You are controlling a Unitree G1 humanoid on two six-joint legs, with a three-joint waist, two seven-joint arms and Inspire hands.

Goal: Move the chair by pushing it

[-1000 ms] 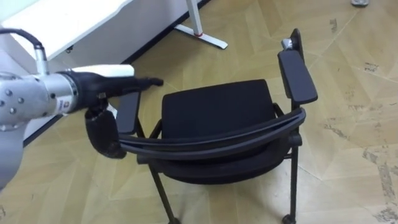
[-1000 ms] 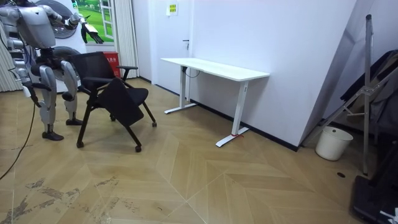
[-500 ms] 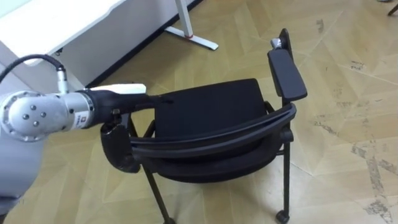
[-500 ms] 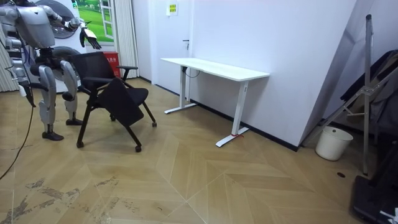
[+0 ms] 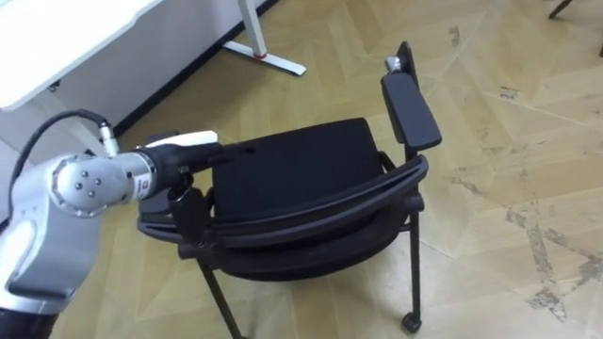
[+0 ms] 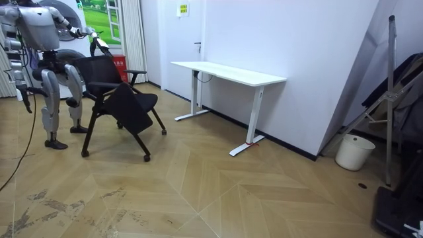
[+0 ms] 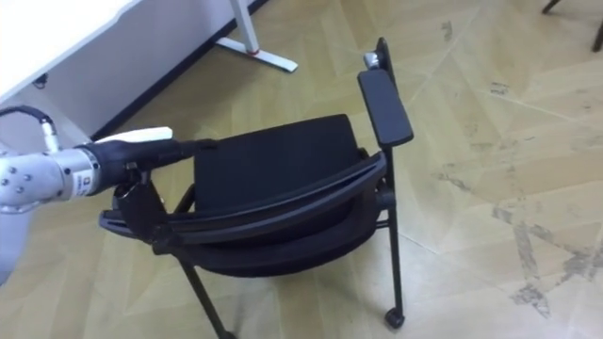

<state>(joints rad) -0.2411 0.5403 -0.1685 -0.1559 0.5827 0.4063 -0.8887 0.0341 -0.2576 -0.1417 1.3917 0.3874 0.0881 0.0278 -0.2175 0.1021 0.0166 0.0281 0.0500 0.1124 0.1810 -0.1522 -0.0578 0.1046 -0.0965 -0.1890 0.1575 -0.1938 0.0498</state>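
one hand up: left hand (image 5: pixel 188 149), fingers open, reaches over the left armrest of the black mesh-backed chair on castors (image 5: pixel 301 174), just ahead of the robot near the white desk (image 5: pixel 57 38). risk: an off-centre push slews it, or the hand slips off.

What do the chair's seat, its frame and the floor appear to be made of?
Seat: matte black, probably fabric upholstery; no shine.
Frame: thin black tubes, likely painted metal.
Floor: wood-look planks in a herringbone pattern, scuffed; wood or laminate, cannot tell.
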